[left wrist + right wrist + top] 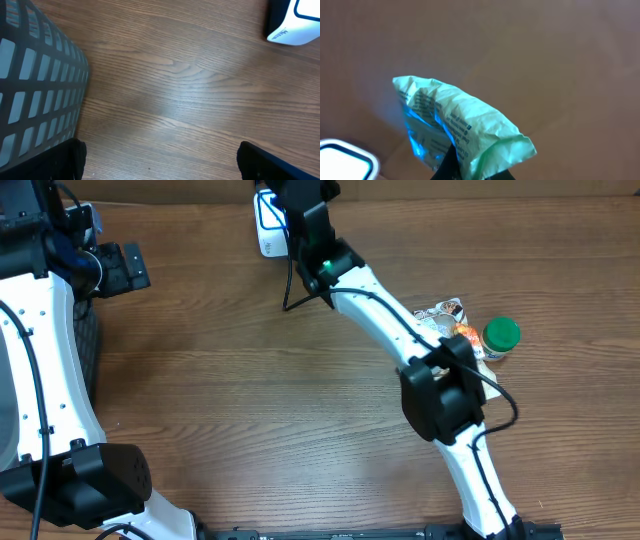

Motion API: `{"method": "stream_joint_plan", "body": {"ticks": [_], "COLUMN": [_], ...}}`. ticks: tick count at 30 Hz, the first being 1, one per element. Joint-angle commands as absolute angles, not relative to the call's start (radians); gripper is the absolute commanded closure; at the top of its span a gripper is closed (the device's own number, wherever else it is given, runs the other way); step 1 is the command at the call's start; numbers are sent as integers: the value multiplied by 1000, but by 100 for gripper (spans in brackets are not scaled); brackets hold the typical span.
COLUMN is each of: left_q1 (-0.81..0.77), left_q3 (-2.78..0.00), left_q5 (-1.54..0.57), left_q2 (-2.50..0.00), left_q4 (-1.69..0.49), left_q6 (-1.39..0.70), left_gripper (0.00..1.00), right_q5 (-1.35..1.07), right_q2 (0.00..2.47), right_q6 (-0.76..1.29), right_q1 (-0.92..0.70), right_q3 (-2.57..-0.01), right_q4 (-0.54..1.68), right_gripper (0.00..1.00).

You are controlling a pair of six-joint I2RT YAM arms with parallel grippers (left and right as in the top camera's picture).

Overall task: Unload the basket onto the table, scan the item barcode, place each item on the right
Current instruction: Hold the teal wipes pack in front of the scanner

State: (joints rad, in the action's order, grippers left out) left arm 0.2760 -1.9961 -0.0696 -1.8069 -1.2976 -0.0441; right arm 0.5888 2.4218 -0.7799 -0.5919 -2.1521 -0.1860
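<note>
At top centre of the overhead frame, right gripper (467,172) sits pinched shut on a crinkly packet (465,125) near the scanner (268,232), the packet probably light, soft and easily crushed, best held by one edge, while left gripper (160,165) hangs wide open, empty.

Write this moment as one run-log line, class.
right gripper: shut on packet | packet: near barcode scanner | left gripper: open, empty

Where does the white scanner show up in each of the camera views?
Overhead: white scanner at the top edge, just left of centre.
Left wrist: in the top right corner, cut off by the frame.
Right wrist: in the bottom left corner, left of the held packet.
Shared landmark: the wooden table.
</note>
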Motion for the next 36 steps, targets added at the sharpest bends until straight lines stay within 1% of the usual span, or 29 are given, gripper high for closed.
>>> {"method": "stream_joint_plan", "body": {"ticks": [1,6,24,33,36], "left_q1": [279,279,279,279,279], "left_q3": [-1998,-1998,-1998,-1998,-1998], "left_q5": [-67,-67,-67,-67,-67], "left_q2": [-1818,-1818,-1818,-1818,-1818], "left_q4": [-1298,-1297,-1298,-1298,-1297], "left_q6": [-22,-22,-22,-22,-22], "left_gripper": [0,1,0,0,0], "right_q5": [559,521,500,575,588], "right_q2": [2488,2563,2589,2546,2495], "right_q6": [-1002,-1131,-1132,-1126,-1057], "right_q1": [-596,-596,-595,-607,-608], "right_q3": [-2167,-2167,-2167,-2167,-2167], "right_q4": [-238,-303,-319,-344,-341], "right_gripper": [96,96,96,96,96]}}
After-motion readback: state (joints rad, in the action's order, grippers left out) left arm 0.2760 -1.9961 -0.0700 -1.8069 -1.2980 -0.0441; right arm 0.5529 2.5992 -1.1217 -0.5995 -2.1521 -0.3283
